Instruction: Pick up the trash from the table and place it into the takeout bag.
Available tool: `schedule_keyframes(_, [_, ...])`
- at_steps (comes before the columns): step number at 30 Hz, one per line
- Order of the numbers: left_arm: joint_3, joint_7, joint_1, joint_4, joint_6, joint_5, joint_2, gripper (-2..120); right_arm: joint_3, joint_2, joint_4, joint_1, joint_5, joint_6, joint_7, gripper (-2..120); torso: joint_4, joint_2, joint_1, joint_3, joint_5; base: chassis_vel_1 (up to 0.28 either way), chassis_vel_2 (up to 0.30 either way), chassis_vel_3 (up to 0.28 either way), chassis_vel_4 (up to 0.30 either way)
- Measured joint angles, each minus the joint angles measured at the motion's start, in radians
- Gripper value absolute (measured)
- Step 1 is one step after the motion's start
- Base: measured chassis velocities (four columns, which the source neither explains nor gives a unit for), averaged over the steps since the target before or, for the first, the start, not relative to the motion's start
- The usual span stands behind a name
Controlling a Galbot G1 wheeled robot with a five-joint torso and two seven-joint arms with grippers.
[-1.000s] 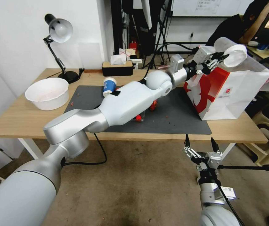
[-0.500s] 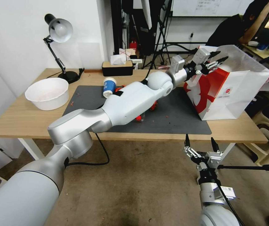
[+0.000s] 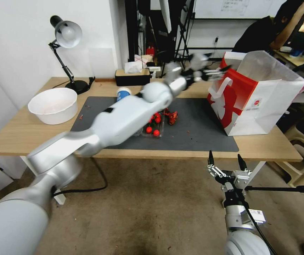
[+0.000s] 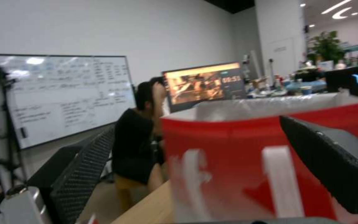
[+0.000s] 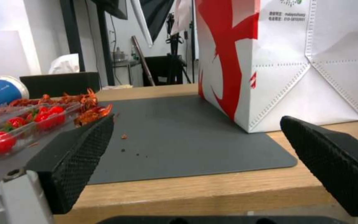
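Grippers sit far apart: the left gripper (image 3: 214, 73) is stretched out over the table (image 3: 24, 134), up at the height of the takeout bag's rim and just short of its red face, while the right gripper (image 3: 226, 163) hangs low in front of the table's near edge. The left one is blurred in the head view, but its wrist view shows two dark textured fingers (image 4: 84, 168) spread wide with nothing between them, and straight ahead of them the takeout bag (image 4: 270, 161) with its white flat handles. The right gripper's fingers (image 5: 79, 149) are likewise wide apart and empty, pointing forward.

Seen from the right gripper, the takeout bag (image 5: 286, 62) stands upright ahead and to one side, its base on the edge of the dark grey mat (image 5: 179, 137). Below and behind the left gripper, under its arm, lies the clear tray with cherry tomatoes (image 3: 153, 125), with red scraps (image 3: 171, 116) just beside it on the mat. The blue-and-white paper cup (image 3: 123, 94) lies tilted near the mat's far edge, partly hidden by the left arm. Well off to the arm's left stand the large white bowl (image 3: 53, 105) and a desk lamp (image 3: 67, 39).
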Motion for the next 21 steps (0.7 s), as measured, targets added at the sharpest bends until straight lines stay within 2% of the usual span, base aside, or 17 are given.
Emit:
schedule_keyframes(1, [-0.023, -0.005, 0.033, -0.038, 0.002, 0.0, 0.051, 100, -0.001, -0.001, 0.001, 0.0, 0.0, -0.001, 0.0, 100, 0.0001, 0.0, 0.0, 0.0, 0.0001, 0.0, 0.0, 0.0, 0.0])
schedule_keyframes(3, [-0.031, -0.006, 0.045, -0.05, 0.003, 0.0, 0.066, 100, -0.001, -0.001, 0.001, 0.0, 0.0, -0.001, 0.0, 100, 0.0001, 0.0, 0.0, 0.0, 0.0001, 0.0, 0.0, 0.0, 0.0])
schedule_keyframes(6, [-0.099, -0.01, 0.135, -0.129, 0.005, 0.002, 0.161, 100, -0.005, -0.003, 0.002, 0.0, 0.0, -0.002, -0.001, 100, 0.0, 0.0, 0.0, 0.0, 0.0002, 0.0, 0.0, 0.0, 0.0])
schedule_keyframes(11, [-0.171, -0.022, 0.224, -0.191, 0.008, 0.018, 0.221, 100, -0.009, -0.004, 0.0, 0.002, -0.001, -0.002, -0.001, 100, -0.0003, 0.0, 0.0, 0.0, 0.0003, 0.0, 0.0, 0.0, 0.0])
schedule_keyframes(15, [-0.284, -0.051, 0.349, -0.265, 0.025, 0.056, 0.281, 100, -0.015, -0.004, -0.002, 0.004, -0.003, -0.004, -0.002, 100, -0.0001, 0.0, 0.0, 0.0, 0.0004, 0.0, 0.0, 0.0, 0.0])
schedule_keyframes(16, [-0.284, -0.051, 0.349, -0.265, 0.025, 0.056, 0.281, 100, -0.015, -0.004, -0.002, 0.004, -0.003, -0.004, -0.002, 100, -0.0001, 0.0, 0.0, 0.0, 0.0004, 0.0, 0.0, 0.0, 0.0])
schedule_keyframes(21, [-0.393, -0.088, 0.491, -0.332, 0.042, 0.101, 0.335, 100, -0.02, -0.007, -0.003, 0.004, -0.005, -0.006, -0.002, 100, -0.0001, 0.0, 0.0, 0.0, 0.0004, 0.0, 0.0, 0.0, 0.0])
